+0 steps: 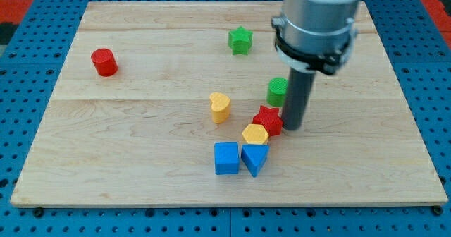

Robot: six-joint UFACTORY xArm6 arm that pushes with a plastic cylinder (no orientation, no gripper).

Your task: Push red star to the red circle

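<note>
- The arm comes down from the view's top, its rod upright; it has no jaws, only a rod.
- My tip (292,126) touches the red star (268,119) at its 3 o'clock side.
- The red circle (104,61) stands well apart, toward 10 o'clock from the star.
- The yellow hexagon (255,134) touches the star at 7 o'clock; the green cylinder (277,91) sits just beside it at 12 o'clock.

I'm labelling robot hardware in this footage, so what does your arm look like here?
Only my arm's end shows: a wide, smooth, light grey cylinder ringed at its base by a dark clamp-like collar. From it drops a straight dark grey rod, plain and unmarked, ending in my tip. No cables or labels are visible.
</note>
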